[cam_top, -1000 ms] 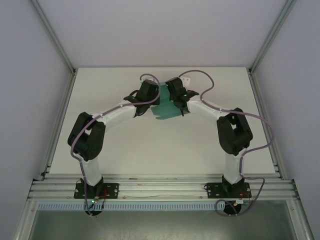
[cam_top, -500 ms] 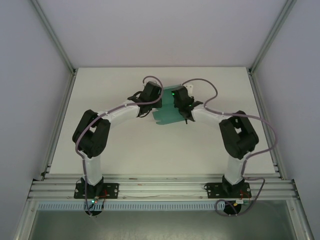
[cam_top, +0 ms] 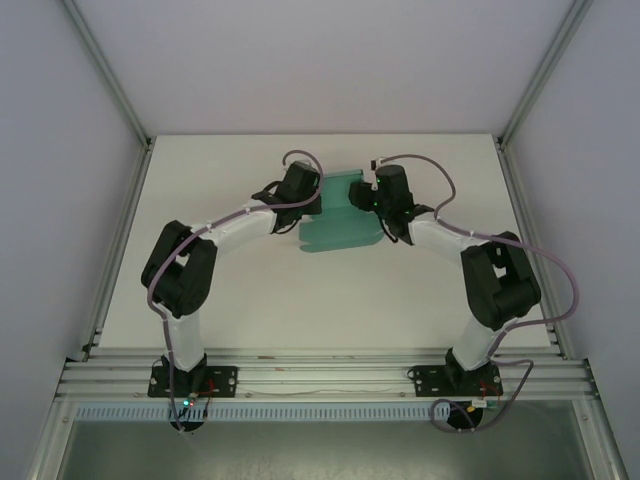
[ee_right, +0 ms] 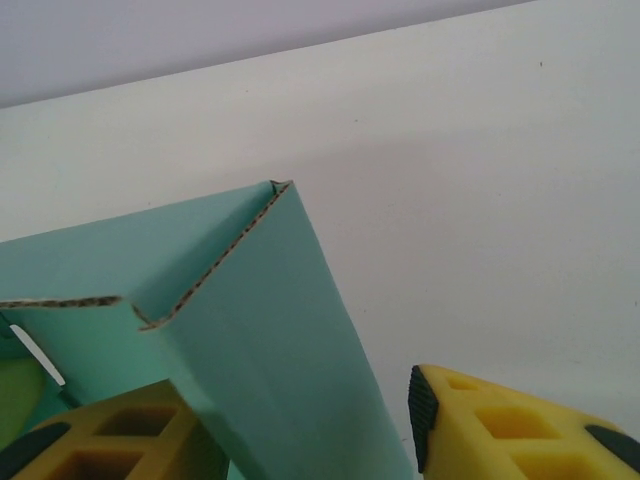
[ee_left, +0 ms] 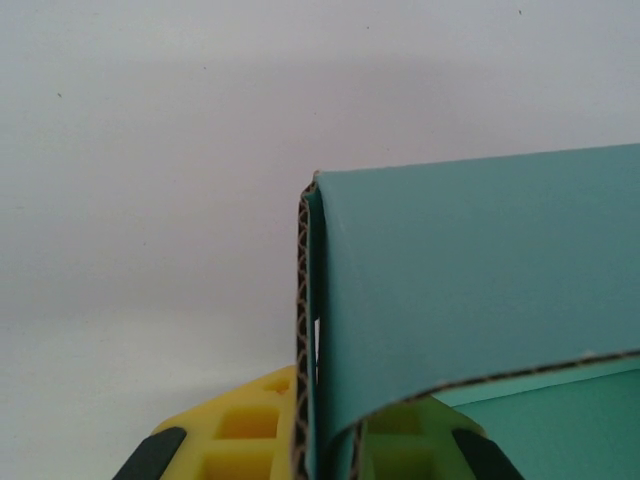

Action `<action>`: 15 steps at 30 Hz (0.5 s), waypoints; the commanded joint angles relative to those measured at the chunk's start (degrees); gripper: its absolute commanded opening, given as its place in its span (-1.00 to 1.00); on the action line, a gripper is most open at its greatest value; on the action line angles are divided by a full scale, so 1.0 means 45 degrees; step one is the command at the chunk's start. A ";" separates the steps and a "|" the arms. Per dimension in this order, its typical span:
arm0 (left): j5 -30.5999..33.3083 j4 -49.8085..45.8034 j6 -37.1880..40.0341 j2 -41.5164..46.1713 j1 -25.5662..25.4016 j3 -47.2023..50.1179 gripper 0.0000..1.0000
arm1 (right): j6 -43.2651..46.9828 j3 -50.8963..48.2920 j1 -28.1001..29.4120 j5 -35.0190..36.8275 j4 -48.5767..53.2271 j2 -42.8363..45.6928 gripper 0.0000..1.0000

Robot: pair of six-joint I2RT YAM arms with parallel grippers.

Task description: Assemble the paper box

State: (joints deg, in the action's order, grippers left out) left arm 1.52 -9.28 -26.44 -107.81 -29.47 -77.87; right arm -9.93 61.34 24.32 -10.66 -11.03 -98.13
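The table (cam_top: 250, 290) is showing the half-folded box (cam_top: 336, 232) at its far middle, between both arms. The left gripper (ee_left: 325, 445) is pinching a folded box wall, jaws narrow. The right gripper (ee_right: 300, 430) is gaping wide, straddling another wall, one finger (ee_right: 500, 430) standing apart from it.
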 commanded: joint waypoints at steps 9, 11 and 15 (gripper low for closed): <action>0.0146 -0.0329 0.0302 0.0495 0.0122 -0.0059 -1.00 | 0.0211 -0.0212 -0.0033 -0.0185 0.0342 0.1204 0.51; 0.0050 -0.0658 0.0330 0.0363 0.0211 -0.0274 -1.00 | 0.0127 -0.0351 -0.0055 -0.0650 0.0284 0.1731 0.72; -0.0653 -0.0441 0.1281 0.0438 0.0320 -0.0180 -1.00 | 0.0020 -0.0847 -0.0070 -0.0778 0.0192 0.3103 1.00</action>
State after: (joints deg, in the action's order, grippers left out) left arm 0.49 -10.41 -24.43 -107.44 -28.73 -77.84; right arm -9.34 58.94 24.32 -13.19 -8.45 -89.32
